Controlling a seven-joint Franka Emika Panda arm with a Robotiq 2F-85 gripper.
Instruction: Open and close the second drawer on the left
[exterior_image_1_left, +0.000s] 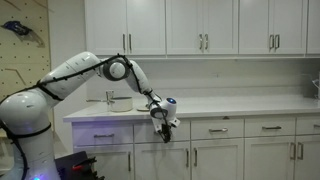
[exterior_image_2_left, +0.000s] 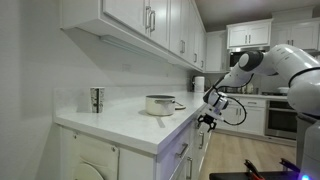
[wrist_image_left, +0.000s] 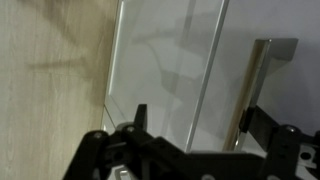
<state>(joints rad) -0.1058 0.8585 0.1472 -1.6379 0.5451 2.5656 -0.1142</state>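
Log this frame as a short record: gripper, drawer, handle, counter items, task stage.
gripper: open, holding nothing, in front of the drawer row
drawer: second from the left, looks shut, front level with its neighbours
handle: silver bar, close to one fingertip in the wrist view; cannot tell whether they touch
counter: pot and metal cup stand on it
task stage: drawer not yet pulled

White upper cabinets (exterior_image_1_left: 200, 25), white countertop (exterior_image_2_left: 120, 122), wood floor (exterior_image_2_left: 238, 152).
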